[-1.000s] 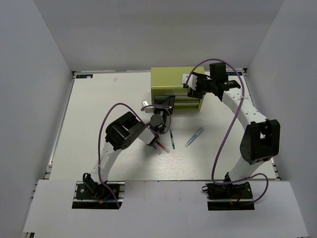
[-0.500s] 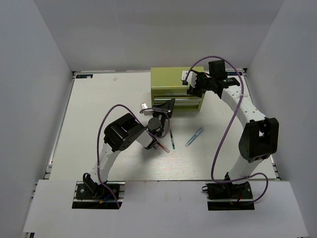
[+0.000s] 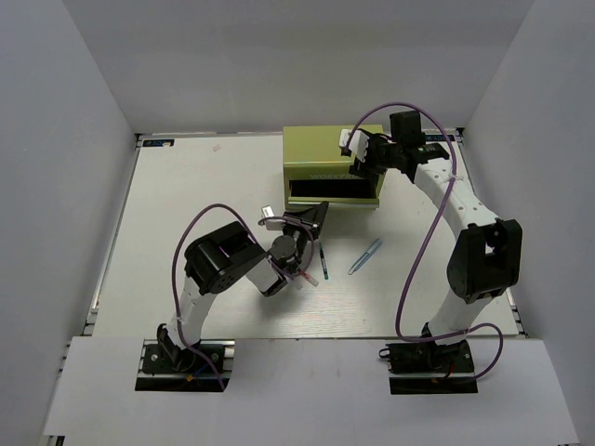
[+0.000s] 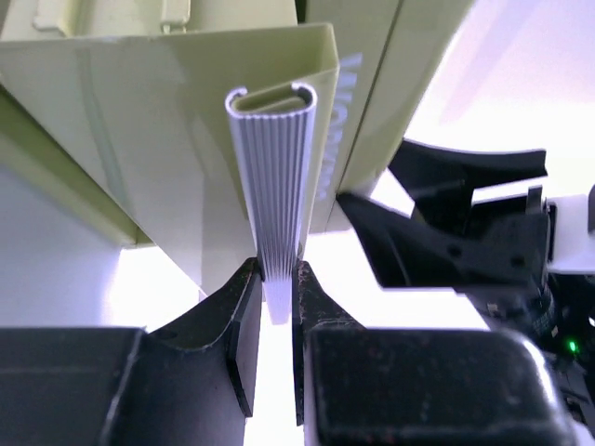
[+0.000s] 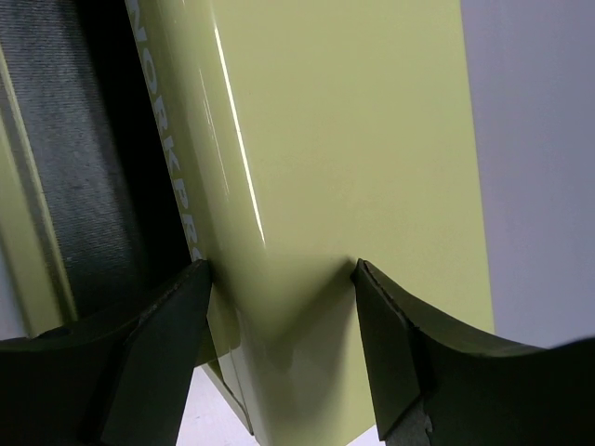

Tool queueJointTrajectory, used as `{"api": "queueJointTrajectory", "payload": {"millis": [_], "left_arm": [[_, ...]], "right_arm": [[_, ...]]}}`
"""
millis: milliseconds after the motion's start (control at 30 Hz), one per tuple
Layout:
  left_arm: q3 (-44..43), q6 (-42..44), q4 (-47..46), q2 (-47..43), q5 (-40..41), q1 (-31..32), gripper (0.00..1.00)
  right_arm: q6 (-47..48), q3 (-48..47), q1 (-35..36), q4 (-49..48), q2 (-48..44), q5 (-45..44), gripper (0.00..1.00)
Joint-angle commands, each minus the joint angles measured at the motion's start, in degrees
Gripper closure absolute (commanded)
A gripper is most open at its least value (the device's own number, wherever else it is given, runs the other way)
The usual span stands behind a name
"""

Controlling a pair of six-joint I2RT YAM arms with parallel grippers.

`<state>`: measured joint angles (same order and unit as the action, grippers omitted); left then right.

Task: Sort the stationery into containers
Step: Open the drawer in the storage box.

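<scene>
**Desk:** Widest first?

**Photographer:** White table [image 3: 186,204], walled in grey on three sides. Bolted along its near edge, the left arm [image 3: 223,265] and the right arm [image 3: 465,214], each looped with a purple cable [image 3: 414,269].

**Desk:** And the container?

**Photographer:** Yellow-green chest [image 3: 321,149] at the far side of the table, right of centre. One drawer [image 3: 330,190] drawn out toward the arms, dark lining exposed. Upper or lower: hard to tell from above.

**Desk:** Claws?

**Photographer:** Right claw [image 5: 281,269] spread wide, fingers astride the chest's top front edge, just beside the embossed lettering [image 5: 172,186]. Left claw [image 4: 276,271] narrowed to a pinch on the ribbed silver handle [image 4: 279,167] of the drawer front, near the drawer's middle.

**Desk:** Stationery?

**Photographer:** On the bare table in front of the chest, outside it. Light blue pen [image 3: 365,256] lying slanted between the two arms, well apart from both claws. Dark green pen [image 3: 323,262] just to the right of the left wrist, pointing roughly toward the chest. Red-pink pen [image 3: 305,278] close beside it, partly tucked under that same wrist.
</scene>
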<state>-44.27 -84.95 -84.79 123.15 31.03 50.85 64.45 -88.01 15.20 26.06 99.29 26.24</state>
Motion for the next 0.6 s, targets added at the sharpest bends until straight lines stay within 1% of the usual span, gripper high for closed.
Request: {"api": "queueJointTrajectory", "payload": {"millis": [0,133,200,300,333,367,433,467,567], "left_arm": [[6.9,1.4,-5.7,-1.7,-1.0,3.3,1.0],[9.8,1.4,-5.7,-3.5,0.6,3.9,1.0],[9.8,1.4,-7.8,-3.5,1.1,3.9,1.0],[9.1,1.4,-9.2,-2.7,0.6,3.4,0.69],[8.5,1.4,-9.2,-2.2,0.0,3.4,0.49],[8.5,1.4,-9.2,-2.2,0.0,3.4,0.42],[8.5,1.4,-8.6,-3.3,-0.5,3.4,0.3],[8.5,1.4,-8.6,-3.3,-0.5,3.4,0.29],[8.5,1.4,-7.4,-4.5,-2.4,3.4,0.26]], "right_arm": [[-3.4,0.6,-0.3,5.6,2.9,-4.1,0.33],[-3.4,1.3,-0.3,5.1,2.5,-4.0,0.33],[-3.6,2.0,-0.3,5.0,2.3,-4.0,0.33],[-3.1,2.7,-0.2,5.0,1.5,-3.7,0.26],[-3.1,2.8,-0.3,5.0,1.4,-3.6,0.22],[-3.0,3.3,-0.3,4.7,1.2,-3.7,0.2],[-2.9,3.4,-0.5,4.7,0.4,-2.7,0.12],[-2.9,3.8,-0.6,4.5,-0.2,-2.4,0.11],[-2.8,4.8,-0.6,4.4,-2.1,-0.4,0.11]]}}
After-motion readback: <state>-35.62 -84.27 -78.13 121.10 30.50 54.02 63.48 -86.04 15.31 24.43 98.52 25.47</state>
